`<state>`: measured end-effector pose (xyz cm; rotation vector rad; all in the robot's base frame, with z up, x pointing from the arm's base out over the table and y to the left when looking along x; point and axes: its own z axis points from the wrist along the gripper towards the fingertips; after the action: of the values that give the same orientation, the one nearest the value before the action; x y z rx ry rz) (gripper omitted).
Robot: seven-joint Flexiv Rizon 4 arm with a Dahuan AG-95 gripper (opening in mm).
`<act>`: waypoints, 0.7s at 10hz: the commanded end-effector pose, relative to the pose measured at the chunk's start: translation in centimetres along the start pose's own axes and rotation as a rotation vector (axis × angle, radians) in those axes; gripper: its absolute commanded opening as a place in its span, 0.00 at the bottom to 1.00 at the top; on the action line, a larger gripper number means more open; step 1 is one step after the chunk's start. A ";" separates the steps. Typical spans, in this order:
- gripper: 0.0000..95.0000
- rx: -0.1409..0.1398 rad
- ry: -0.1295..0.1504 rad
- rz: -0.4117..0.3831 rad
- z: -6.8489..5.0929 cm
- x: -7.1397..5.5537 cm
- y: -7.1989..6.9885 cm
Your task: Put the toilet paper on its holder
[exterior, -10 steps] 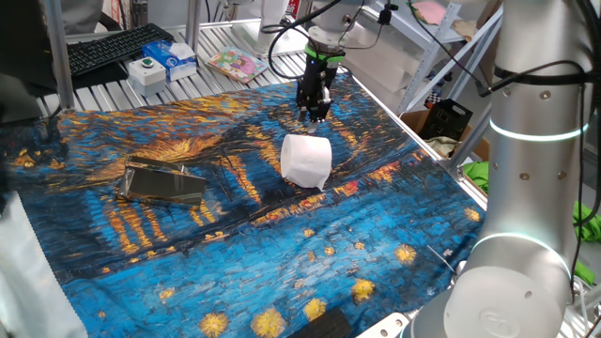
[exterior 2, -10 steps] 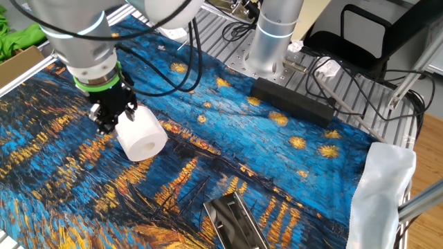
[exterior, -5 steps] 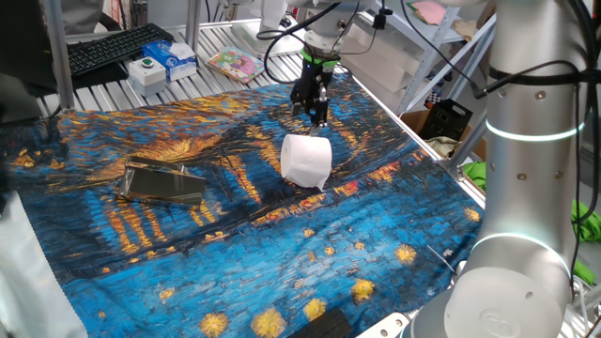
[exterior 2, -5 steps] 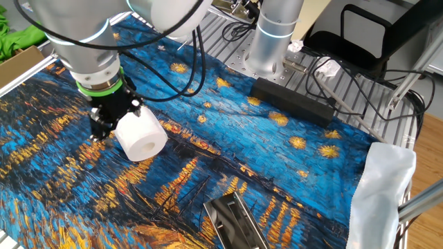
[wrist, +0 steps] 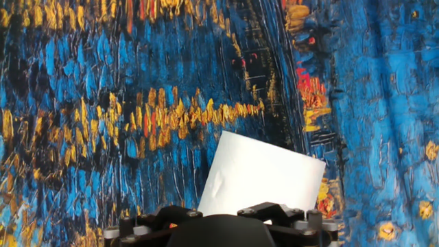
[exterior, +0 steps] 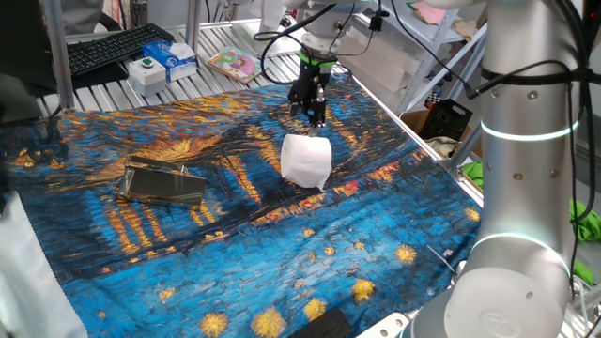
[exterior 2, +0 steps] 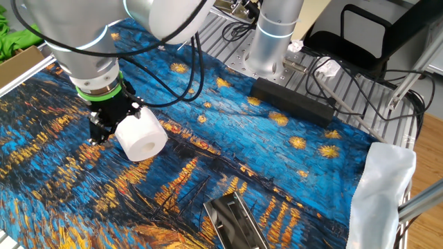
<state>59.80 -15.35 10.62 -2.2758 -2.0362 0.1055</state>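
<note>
Since a second ago the black two-finger gripper point(exterior: 313, 111) has spread its fingers from a narrow gap to a wide one and shifted slightly beside the roll, while the plump white roll of soft toilet paper point(exterior: 307, 161) has not budged, nor has the holder.

The roll is a fat, matte cylinder lying on its side on the bench, its round end face and hollow core point(exterior 2: 146, 147) turned toward the other fixed camera; a loose sheet end trails at its lower edge. It rests on a glossy printed cloth point(exterior: 282, 244) in deep blues with thick orange and yellow swirls, lightly rippled. Well apart from the roll lies the flat, shiny silver-bronze metal holder point(exterior: 164, 181) — a rectangular plate with a bar, mirror-bright and hard-edged against the soft cloth.

The arm itself is smooth silver-grey tubing with a green ring above the black gripper point(exterior 2: 109, 124). The fingers point(exterior 2: 97, 131) point down at the cloth and stand wide apart, gripping nothing. The roll lies just beside them, not between them — in one fixed view the gripper hangs just behind the roll's far side, in the other close against its curved flank; whether they touch I cannot tell. In the hand view the roll point(wrist: 260, 177) shows as a plain white sheet-like block just above the dark gripper body at the bottom edge.
</note>
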 end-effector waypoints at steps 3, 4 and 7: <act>0.00 0.001 -0.040 -0.099 -0.1 0.0 -0.1; 0.00 0.004 -0.059 -0.128 -0.1 0.0 -0.1; 0.00 0.004 -0.070 -0.136 -0.3 0.0 0.5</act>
<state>60.12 -15.41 10.93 -2.1251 -2.2475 0.1880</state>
